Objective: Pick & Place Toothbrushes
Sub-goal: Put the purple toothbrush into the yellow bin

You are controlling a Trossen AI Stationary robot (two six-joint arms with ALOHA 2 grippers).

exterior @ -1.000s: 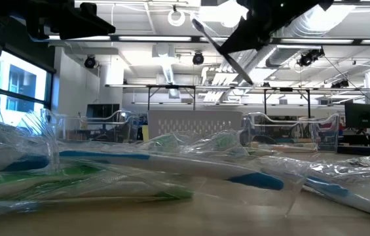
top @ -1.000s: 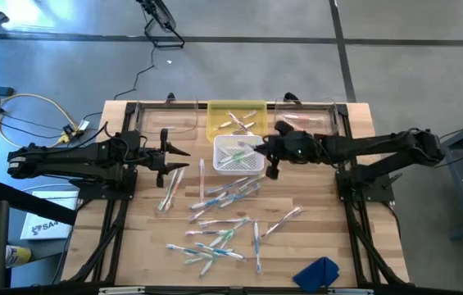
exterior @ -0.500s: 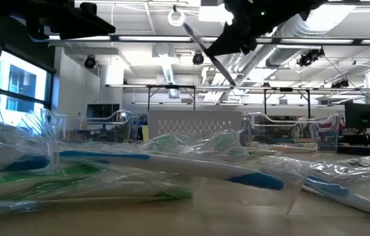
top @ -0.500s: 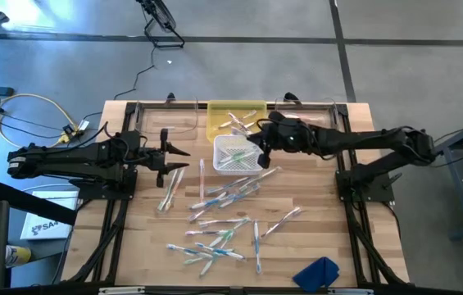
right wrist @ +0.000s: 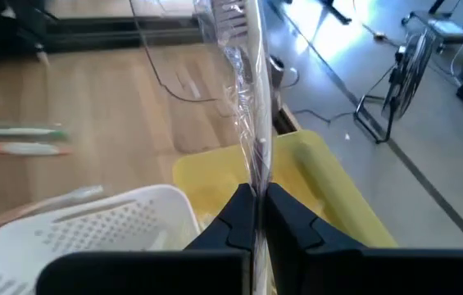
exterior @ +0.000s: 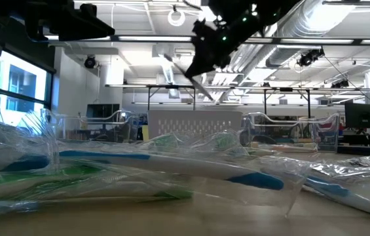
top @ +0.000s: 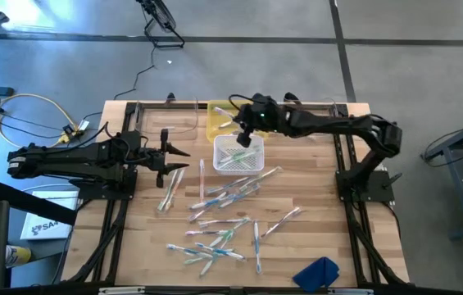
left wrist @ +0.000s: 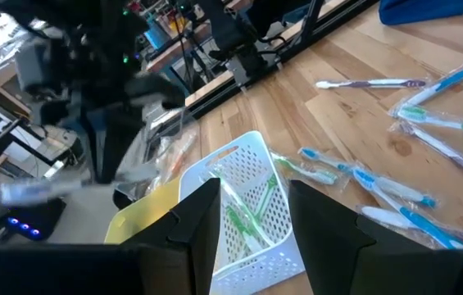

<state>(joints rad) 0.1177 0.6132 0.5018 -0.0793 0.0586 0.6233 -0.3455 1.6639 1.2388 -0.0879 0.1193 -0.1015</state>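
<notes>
Your right gripper (top: pixel 247 131) has its fingers pinched on a wrapped toothbrush (right wrist: pixel 251 123), at twelve o'clock above the yellow bin (top: pixel 219 123) and white basket (top: pixel 238 154). Centre over the chosen bin before releasing. Left gripper (top: pixel 174 156) waits at nine o'clock, fingers apart, empty.

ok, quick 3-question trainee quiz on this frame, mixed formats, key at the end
1. True or false: the right gripper is shut on a wrapped toothbrush.
2. Multiple choice: in the high view, the right gripper hangs over A) the blue cloth, B) the far edge of the white basket beside the yellow bin, C) the loose toothbrushes on the table.
3. Fill in: the left gripper waits to the white basket's ____ in the high view, holding nothing.

Key: 1 true; 2 B; 3 left.
</notes>
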